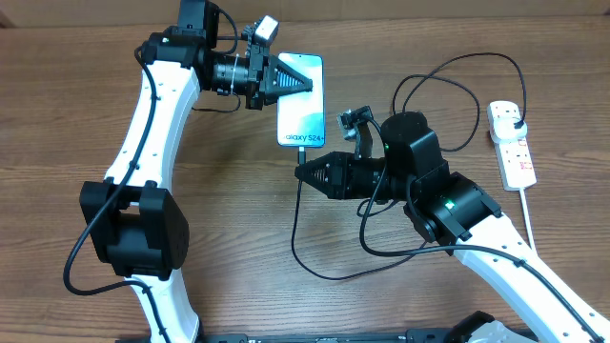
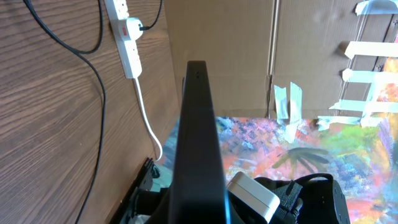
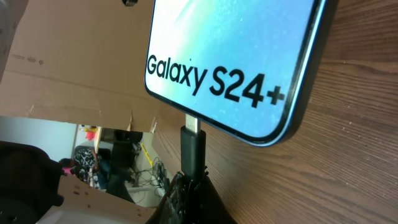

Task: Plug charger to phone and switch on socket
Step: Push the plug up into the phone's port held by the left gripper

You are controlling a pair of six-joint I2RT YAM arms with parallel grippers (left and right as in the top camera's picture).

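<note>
While my right gripper (image 1: 301, 173) is pinching the charger (image 3: 193, 152) connector against the bottom edge of the phone (image 1: 303, 119) at centre frame, metal tip showing, my left gripper (image 1: 307, 84) is clamping the phone's upper part. I am seeing the socket (image 1: 513, 148) lying far right, well apart.

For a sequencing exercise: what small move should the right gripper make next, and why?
Probably push the thin black charger connector further into the slim teal-screened phone: bare metal tip shows at its edge; the left gripper braces the far end.
</note>
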